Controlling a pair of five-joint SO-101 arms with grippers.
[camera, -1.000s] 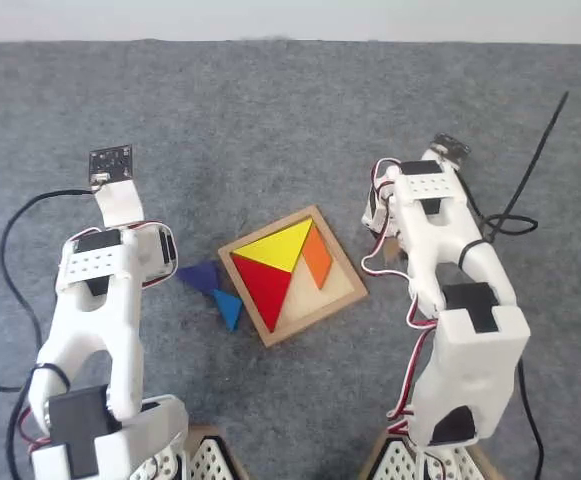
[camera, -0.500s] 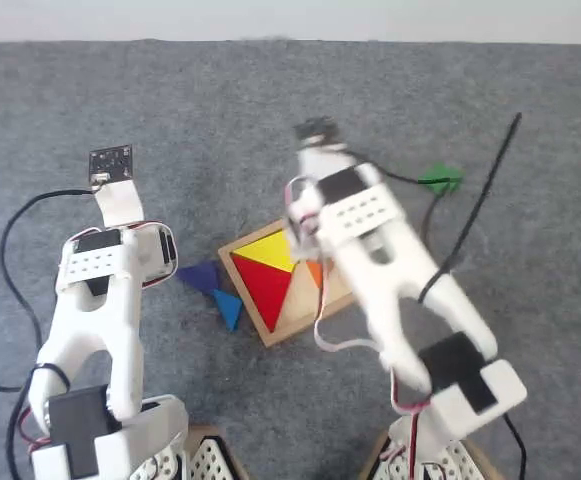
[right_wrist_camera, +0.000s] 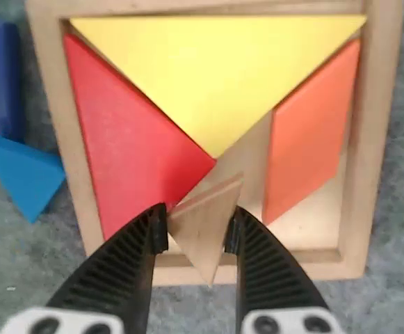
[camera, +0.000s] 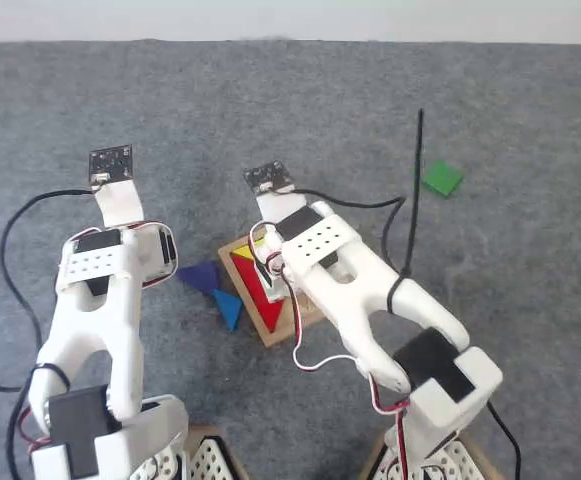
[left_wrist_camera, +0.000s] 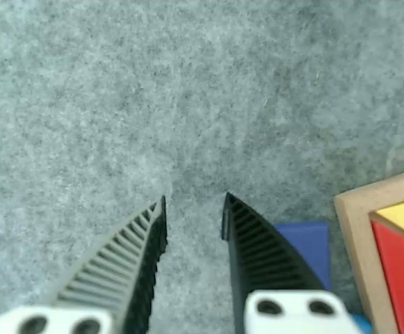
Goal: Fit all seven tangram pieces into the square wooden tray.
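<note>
Tray (right_wrist_camera: 49, 139) sits mid-table on the grey carpet (left_wrist_camera: 188, 83). I count three pieces lying flat in it: a large yellow triangle (right_wrist_camera: 215, 76), a large red triangle (right_wrist_camera: 125, 153) edge to edge with it, and an orange piece (right_wrist_camera: 306, 146) against the wall on the other side of the yellow one's point.

My right gripper (right_wrist_camera: 196, 226) is clenched on a pale wooden triangle (right_wrist_camera: 205, 205), one finger on each side. That triangle is tilted and sits over the bare tray floor between the red triangle and the orange piece. One corner is near where red and yellow meet, and another crosses the tray's rim. I cannot tell whether it touches the floor. From the high camera my right arm (camera: 315, 250) lies across the tray and covers most of it.

Just left of the tray, on the carpet, lie a dark blue piece (camera: 200, 275) and, on its near side, a light blue triangle (camera: 228, 307). The two are touching or very nearly so. My left gripper (left_wrist_camera: 195, 216) hangs over the carpet just left of the dark blue piece, fingers parted with nothing between them and one finger right beside that piece. A green square (camera: 441, 178) lies off to the far right, well apart from the tray and both grippers.
</note>
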